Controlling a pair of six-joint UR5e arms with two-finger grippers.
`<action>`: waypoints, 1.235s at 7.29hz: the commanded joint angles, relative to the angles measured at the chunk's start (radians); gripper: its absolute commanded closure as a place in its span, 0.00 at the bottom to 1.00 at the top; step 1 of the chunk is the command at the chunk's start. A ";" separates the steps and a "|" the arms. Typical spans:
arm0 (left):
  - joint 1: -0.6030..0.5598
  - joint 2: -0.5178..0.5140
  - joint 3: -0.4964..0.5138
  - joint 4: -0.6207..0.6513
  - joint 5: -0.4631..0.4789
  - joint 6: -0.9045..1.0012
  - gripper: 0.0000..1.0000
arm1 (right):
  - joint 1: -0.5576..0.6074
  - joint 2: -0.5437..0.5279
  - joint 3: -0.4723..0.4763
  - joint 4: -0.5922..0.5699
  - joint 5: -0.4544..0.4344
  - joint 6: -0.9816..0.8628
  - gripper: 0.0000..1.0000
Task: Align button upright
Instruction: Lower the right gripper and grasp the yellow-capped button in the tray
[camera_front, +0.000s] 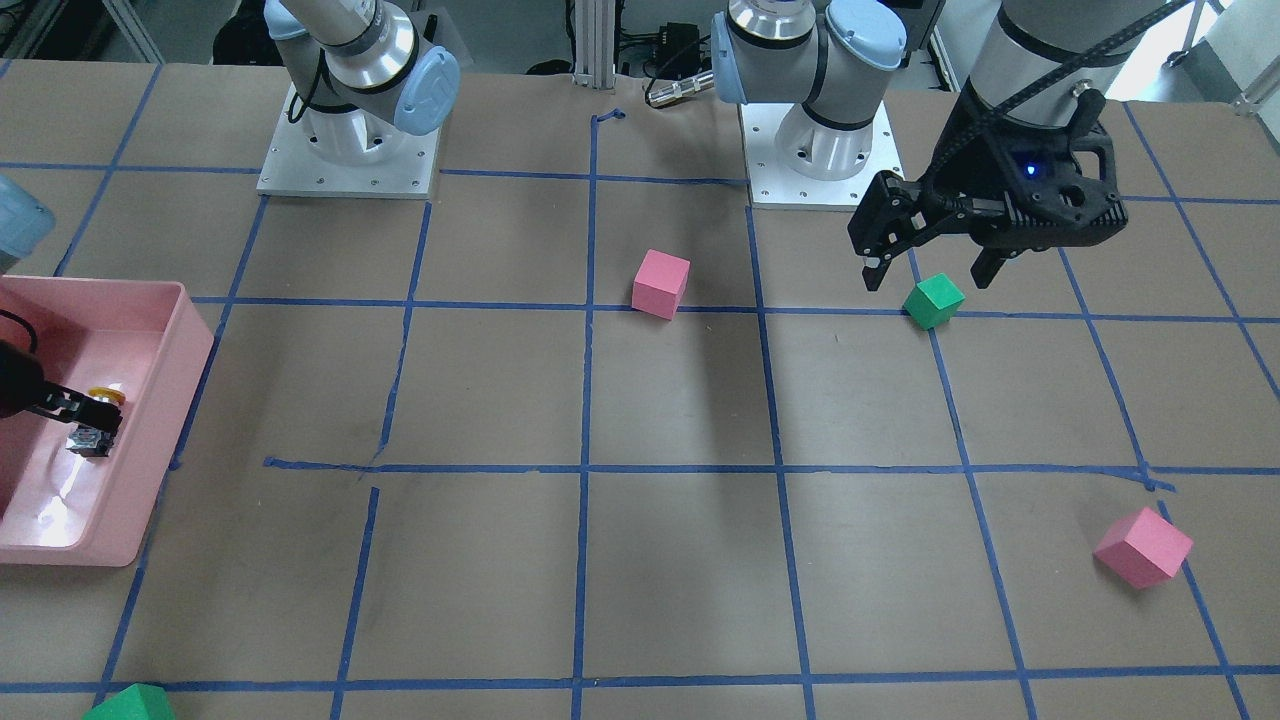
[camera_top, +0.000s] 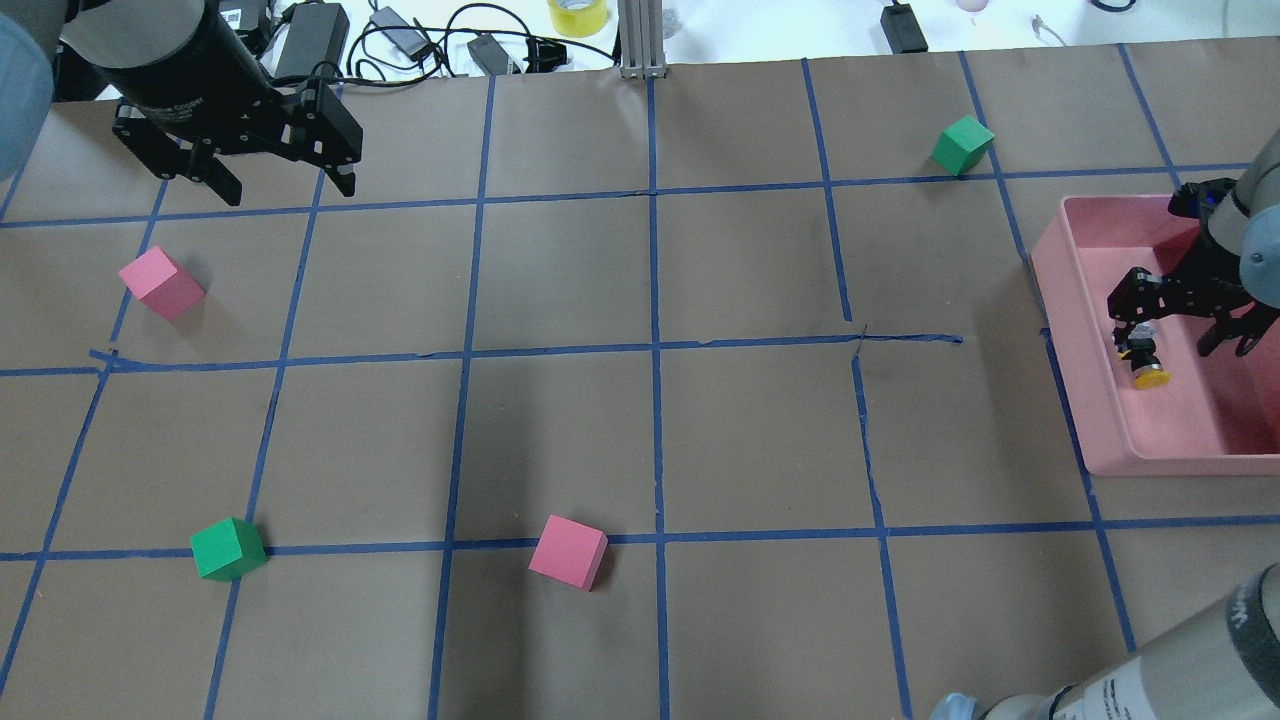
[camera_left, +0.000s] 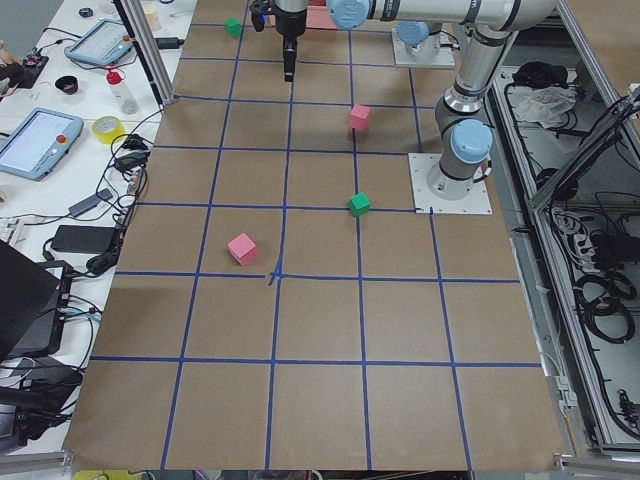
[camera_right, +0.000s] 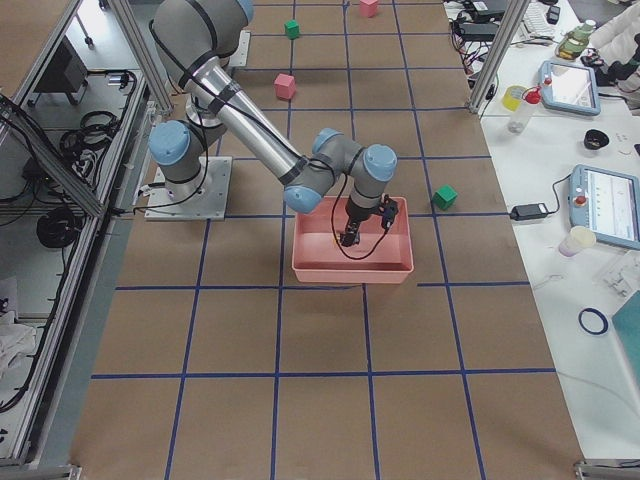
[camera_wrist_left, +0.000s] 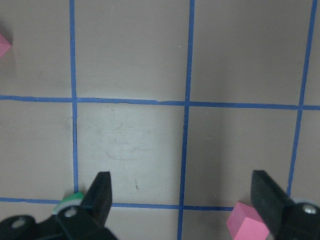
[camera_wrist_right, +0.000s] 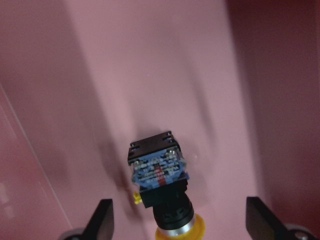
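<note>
Front-facing view: the button (camera_front: 92, 436) lies on its side in the pink tray (camera_front: 195, 345). The left gripper (camera_front: 928, 277) hangs above the tabletop (camera_front: 680, 560), fingers apart. Overhead view: the right gripper (camera_top: 1163, 343) is over the button. Right wrist view: its fingers (camera_wrist_right: 102, 220) are spread wide (neither touches the button).

Robotics lab: tape-gridded table (camera_left: 320, 340), teach pendant (camera_left: 38, 140), power brick (camera_left: 75, 238)

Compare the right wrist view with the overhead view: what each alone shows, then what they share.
Right wrist only: the button's blue-and-red terminal face on its base. Overhead only: the open left gripper, four cubes, the blue tape grid. Both: the yellow-capped button lying in the pink tray, the right gripper open over it.
</note>
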 joint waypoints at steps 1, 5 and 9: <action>0.000 0.000 0.000 -0.001 0.000 0.000 0.00 | -0.005 0.008 0.012 0.004 0.000 0.000 0.56; 0.000 0.000 0.000 -0.001 0.000 0.000 0.00 | -0.026 -0.025 0.020 0.018 0.004 -0.101 1.00; 0.002 0.002 -0.002 -0.001 0.000 0.000 0.00 | -0.018 -0.131 -0.061 0.135 0.029 -0.104 1.00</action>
